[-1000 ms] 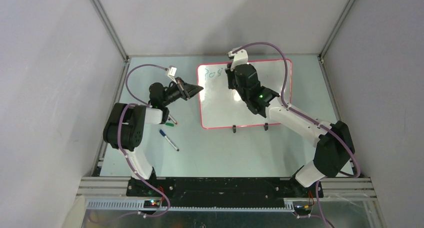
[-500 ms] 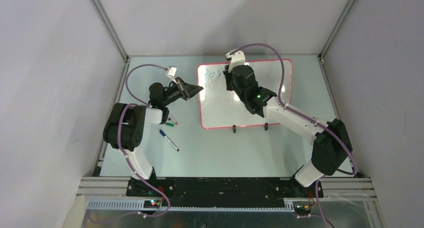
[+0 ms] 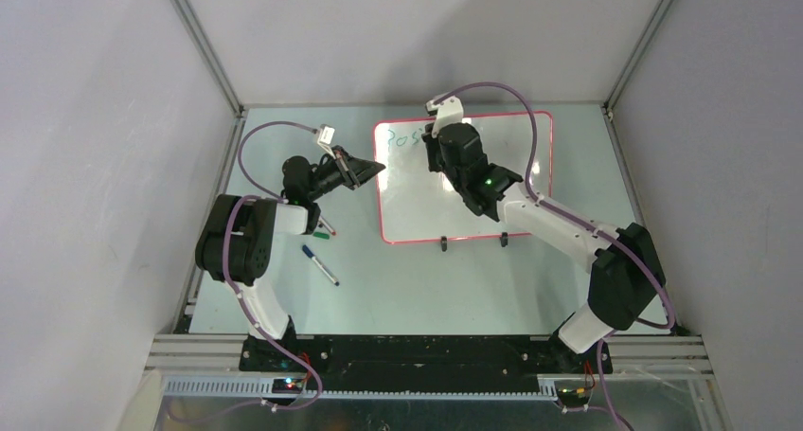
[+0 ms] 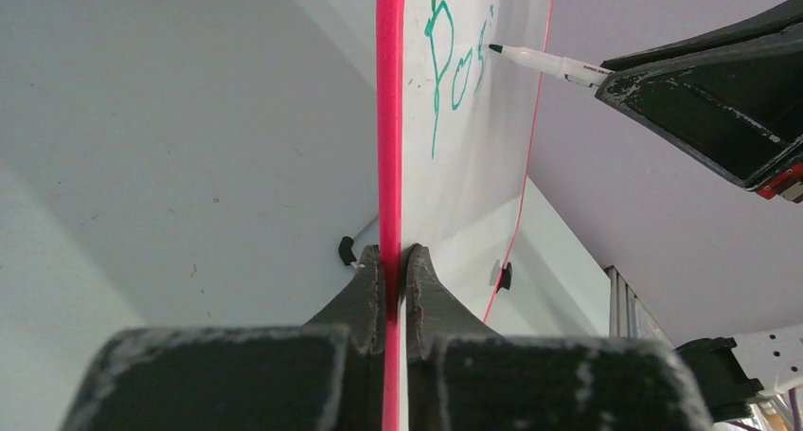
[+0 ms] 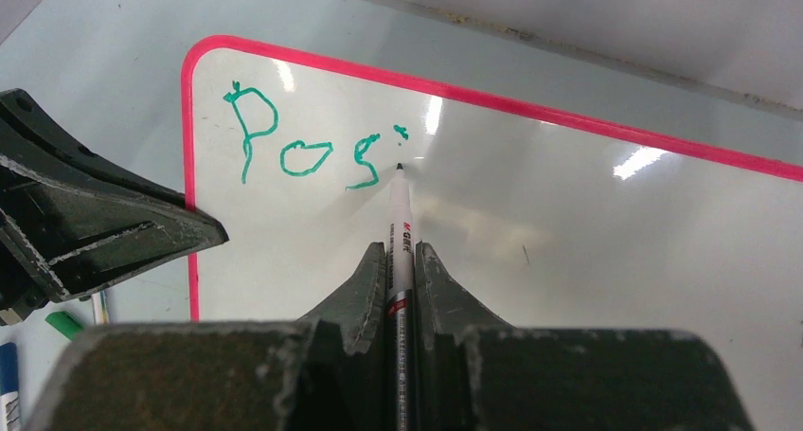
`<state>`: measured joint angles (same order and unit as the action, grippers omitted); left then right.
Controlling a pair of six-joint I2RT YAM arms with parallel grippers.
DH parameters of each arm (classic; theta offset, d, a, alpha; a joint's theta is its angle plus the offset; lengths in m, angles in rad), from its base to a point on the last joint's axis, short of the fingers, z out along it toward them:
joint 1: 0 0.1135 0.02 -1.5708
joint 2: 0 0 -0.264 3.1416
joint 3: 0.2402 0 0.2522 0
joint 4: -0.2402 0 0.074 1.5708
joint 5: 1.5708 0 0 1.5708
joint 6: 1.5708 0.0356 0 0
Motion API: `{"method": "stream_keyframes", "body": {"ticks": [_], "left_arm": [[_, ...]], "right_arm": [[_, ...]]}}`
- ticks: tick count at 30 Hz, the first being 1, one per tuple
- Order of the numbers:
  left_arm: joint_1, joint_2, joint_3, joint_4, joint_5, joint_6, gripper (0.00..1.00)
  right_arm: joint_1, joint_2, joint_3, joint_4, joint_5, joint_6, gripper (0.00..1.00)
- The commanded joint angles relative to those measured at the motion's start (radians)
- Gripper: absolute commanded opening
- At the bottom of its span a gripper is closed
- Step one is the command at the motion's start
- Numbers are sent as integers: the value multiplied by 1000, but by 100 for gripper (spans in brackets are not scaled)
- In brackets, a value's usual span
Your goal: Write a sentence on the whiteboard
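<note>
The left claw point(image 4: 393, 260) has its jaws pinched closed on the thin red-pink rim of the large glossy white rectangular whiteboard point(image 3: 417, 204), at the board's left edge. This is judged to be a brace, so the board does not slide under pen pressure. Just right of that claw, near the far corner, the sentence point(image 5: 303, 152) in thin green handwritten letters reads "Pos" plus a lone dot, presumably for the "i". The right claw point(image 5: 401, 256) has its jaws tight on a slim white-barrelled marker point(image 5: 401, 213). The barrel runs straight ahead of the fingertips and the dark nib sits just below the dot; contact cannot be told. The grip is far back on the barrel, leaving the stroke in view. The task is at an early stage: the board right of this claw is blank. The surface is a pale green-grey tabletop point(image 3: 398, 279). A blue-capped pen point(image 3: 320, 266) and a green-capped pen point(image 5: 64, 324) lie on the near side of the left claw. The room has plain grey walls point(image 3: 95, 118) and aluminium corner posts point(image 3: 202, 47).
</note>
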<state>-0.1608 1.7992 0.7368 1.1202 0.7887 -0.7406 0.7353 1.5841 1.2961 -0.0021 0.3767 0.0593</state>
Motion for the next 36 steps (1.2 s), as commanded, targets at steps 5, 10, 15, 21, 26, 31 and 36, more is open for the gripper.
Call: {"method": "stream_keyframes", "body": {"ticks": [5, 10, 15, 21, 26, 31, 36], "left_arm": [[-17, -19, -2, -1, -40, 77, 1], [-18, -20, -2, 0, -41, 76, 1], [-17, -20, -3, 0, -40, 76, 1], [-17, -19, -4, 2, -40, 76, 1], [-17, -21, -3, 1, -41, 76, 0], [-17, -21, -2, 2, -39, 77, 1], [-18, -21, -2, 2, -40, 77, 1]], "right_arm": [[-1, 14, 54, 29, 16, -7, 0], [-1, 17, 59, 30, 20, -12, 0], [-5, 18, 64, 30, 29, -17, 0], [-10, 21, 74, 23, 27, -16, 0], [-13, 26, 78, 17, 22, -15, 0], [-9, 27, 79, 8, 22, -11, 0], [-6, 30, 78, 7, 21, -9, 0]]}}
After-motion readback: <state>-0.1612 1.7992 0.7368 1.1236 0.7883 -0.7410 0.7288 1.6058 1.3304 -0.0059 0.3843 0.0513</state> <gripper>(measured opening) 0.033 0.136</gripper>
